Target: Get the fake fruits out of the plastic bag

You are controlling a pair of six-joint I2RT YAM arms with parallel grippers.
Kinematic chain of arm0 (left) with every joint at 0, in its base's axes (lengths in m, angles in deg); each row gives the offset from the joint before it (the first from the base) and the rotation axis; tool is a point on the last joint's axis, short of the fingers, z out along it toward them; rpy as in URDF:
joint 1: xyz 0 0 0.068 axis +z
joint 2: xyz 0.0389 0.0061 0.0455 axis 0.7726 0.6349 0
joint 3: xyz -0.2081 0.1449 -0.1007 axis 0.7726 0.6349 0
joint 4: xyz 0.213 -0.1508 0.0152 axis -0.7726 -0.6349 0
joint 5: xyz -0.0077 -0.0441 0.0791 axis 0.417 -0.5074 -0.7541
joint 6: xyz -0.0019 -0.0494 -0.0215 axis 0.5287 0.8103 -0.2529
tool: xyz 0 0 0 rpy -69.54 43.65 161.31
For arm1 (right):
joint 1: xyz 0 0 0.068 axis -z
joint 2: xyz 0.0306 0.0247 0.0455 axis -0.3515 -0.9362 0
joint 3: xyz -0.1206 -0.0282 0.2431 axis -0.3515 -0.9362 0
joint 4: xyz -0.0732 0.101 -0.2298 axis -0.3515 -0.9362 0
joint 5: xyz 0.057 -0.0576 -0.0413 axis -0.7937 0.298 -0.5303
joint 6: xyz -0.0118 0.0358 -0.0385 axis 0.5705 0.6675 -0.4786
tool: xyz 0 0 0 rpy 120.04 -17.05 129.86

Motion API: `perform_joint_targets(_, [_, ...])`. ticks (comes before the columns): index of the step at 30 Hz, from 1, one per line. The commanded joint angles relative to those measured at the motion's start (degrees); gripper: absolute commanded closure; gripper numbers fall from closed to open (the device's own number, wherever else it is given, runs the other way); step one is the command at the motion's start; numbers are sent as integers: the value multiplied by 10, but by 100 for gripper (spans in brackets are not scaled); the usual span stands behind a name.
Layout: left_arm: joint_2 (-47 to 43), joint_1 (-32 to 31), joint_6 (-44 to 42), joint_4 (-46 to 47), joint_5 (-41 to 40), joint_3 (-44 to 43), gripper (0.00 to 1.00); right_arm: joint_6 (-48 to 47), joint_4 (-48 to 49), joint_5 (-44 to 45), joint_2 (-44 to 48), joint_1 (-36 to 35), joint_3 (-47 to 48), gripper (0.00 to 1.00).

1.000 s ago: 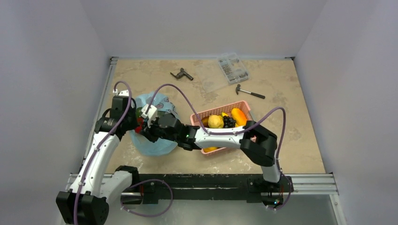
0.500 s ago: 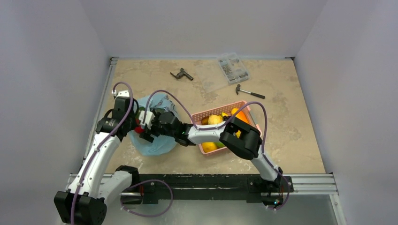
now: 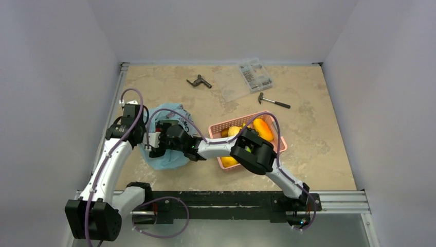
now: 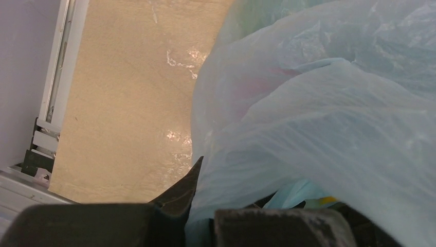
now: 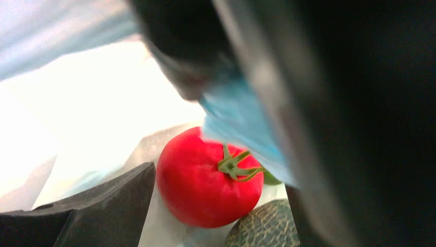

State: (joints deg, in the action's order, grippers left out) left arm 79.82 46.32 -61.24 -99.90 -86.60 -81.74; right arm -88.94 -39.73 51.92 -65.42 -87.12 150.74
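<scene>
The pale blue plastic bag lies at the table's left and fills most of the left wrist view. My left gripper is shut on the bag's edge; in the top view it is at the bag's left side. My right gripper reaches into the bag from the right. In the right wrist view it stands open inside the bag, with the red tomato-like fruit between its fingers. The netted grey-green melon lies just below the tomato. Both fruits are partly visible in the top view.
A pink basket with yellow and orange fruits stands right of the bag, partly under my right arm. A hammer, a clear parts box and a black tool lie at the back. A metal rail runs along the table's left edge.
My right gripper has opened and pushed further down into the bag. The left wrist has shifted slightly left. The red fruit seen earlier from above is now partly covered.
</scene>
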Motion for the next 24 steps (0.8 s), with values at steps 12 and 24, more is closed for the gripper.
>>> perform_joint_targets(12, [1, 58, 8, 34, 64, -17, 100, -114, -107, 224, -145, -32, 160, 31])
perform_joint_targets(24, [-29, 58, 8, 40, 49, -12, 100, -18, -28, 219, -16, -50, 55, 100])
